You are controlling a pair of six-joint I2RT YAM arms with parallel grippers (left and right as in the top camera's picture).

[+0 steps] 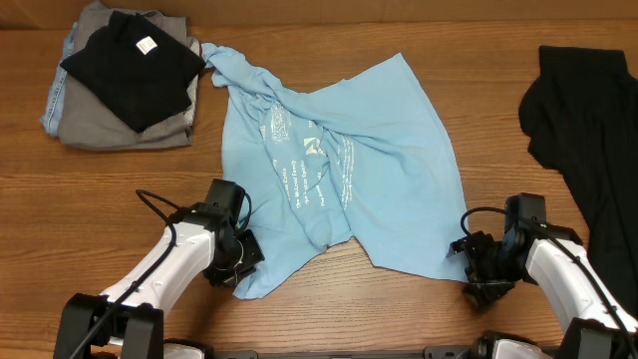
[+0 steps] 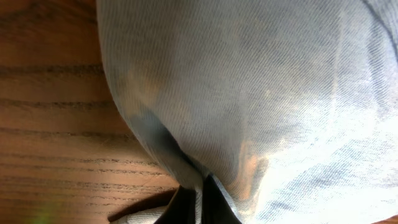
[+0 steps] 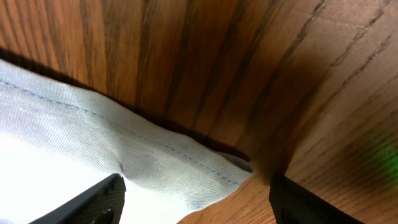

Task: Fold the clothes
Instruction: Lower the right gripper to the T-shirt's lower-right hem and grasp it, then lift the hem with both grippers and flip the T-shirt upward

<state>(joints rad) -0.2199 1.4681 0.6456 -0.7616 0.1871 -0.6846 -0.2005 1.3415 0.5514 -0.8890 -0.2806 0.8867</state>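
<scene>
The tabletop (image 1: 399,309) is brown wood with dark grain running side to side in the overhead view. A paler tan strip (image 1: 399,8) borders its far edge; I cannot tell what it is. The light blue T-shirt (image 1: 389,160) lies rumpled and unfolded at the middle of the tabletop, with its small white print (image 1: 314,170) facing up. One bunched end reaches toward the far left corner. There it touches a stack of folded grey clothes (image 1: 90,125), which carries a black garment (image 1: 130,75) with a white label (image 1: 146,44). A second black garment (image 1: 588,130) lies spread along the right edge, well apart from the T-shirt. My left claw (image 1: 237,264) sits at the near left corner of the T-shirt. In the left wrist view the blue cloth fills most of the frame and gathers in folds into the closed dark fingers (image 2: 217,202), so this claw is gripping the T-shirt. My right claw (image 3: 196,186) is at the near right corner. Its fingers (image 3: 93,202) stand wide apart, with the stitched hem corner lying flat on the wood between them and not pinched. A faint green tint (image 3: 379,155) shows on the grain at the right of that view.
</scene>
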